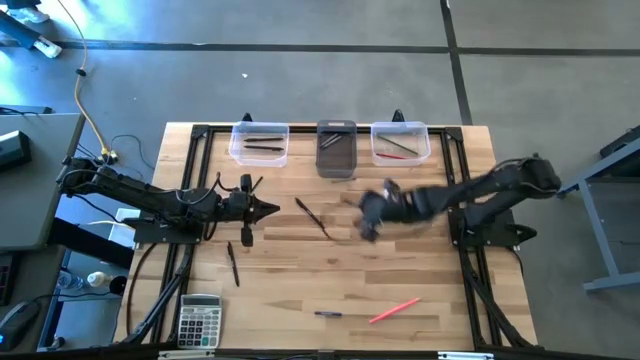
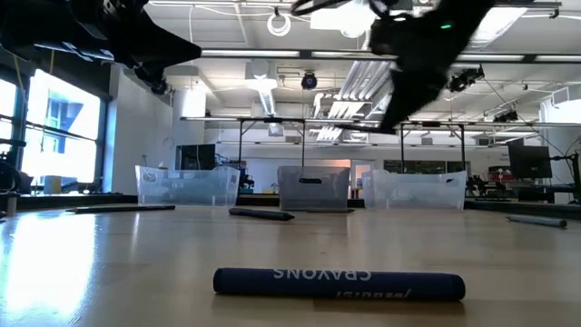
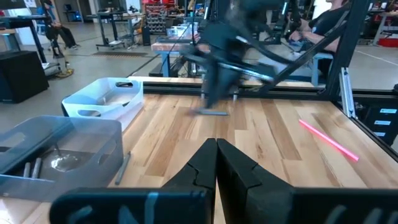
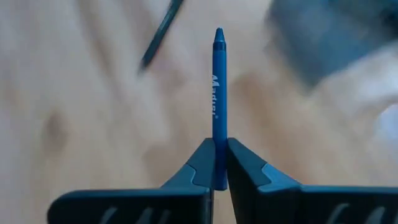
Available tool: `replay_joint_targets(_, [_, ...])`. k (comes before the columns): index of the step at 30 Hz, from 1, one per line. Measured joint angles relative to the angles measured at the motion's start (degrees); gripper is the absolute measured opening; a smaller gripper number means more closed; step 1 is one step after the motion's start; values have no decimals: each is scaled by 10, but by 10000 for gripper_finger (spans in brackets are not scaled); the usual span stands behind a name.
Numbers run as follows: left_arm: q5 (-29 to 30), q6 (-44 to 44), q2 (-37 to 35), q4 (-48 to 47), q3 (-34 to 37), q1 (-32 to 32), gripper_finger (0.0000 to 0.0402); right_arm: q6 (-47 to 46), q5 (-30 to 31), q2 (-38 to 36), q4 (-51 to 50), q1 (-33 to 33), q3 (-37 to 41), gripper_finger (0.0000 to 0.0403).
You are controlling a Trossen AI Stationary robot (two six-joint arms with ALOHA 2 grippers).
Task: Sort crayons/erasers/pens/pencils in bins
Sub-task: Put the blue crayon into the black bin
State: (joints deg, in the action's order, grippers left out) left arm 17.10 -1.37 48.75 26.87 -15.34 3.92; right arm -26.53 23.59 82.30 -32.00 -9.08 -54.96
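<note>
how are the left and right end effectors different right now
The right end effector is shut on a blue crayon that sticks out past its tips; the left end effector is shut with nothing in it. From above, the right one is over the table's middle, below the dark bin, while the left one sits straight left of it, below the left clear bin. Both are dark, two-fingered and off the wood.

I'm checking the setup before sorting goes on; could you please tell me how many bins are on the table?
3, in a row along the far edge: a clear left bin, a dark middle bin, and a clear right bin. None looks hidden.
</note>
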Motion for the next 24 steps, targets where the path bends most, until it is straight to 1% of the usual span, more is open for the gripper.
replay_joint_targets(3, [0, 0, 0, 0, 0, 0, 0, 105, -3, 26, 29, 78, -48, 12])
replay_joint_targets(5, [0, -3, 0, 0, 0, 0, 0, 164, -25, 48, 35, 127, -84, 12])
replay_joint_targets(9, [0, -6, 0, 0, 0, 0, 0, 224, -49, 105, 34, 222, -149, 12])
replay_joint_targets(12, [-3, 2, 0, 0, 0, 0, 0, 264, -81, 164, 46, 283, -187, 12])
replay_joint_targets(17, [-4, 5, 0, 0, 0, 0, 0, 303, -130, 266, 39, 340, -256, 12])
replay_joint_targets(24, [-20, 5, 0, 0, 0, 0, 0, 313, -147, 361, -11, 380, -349, 12])
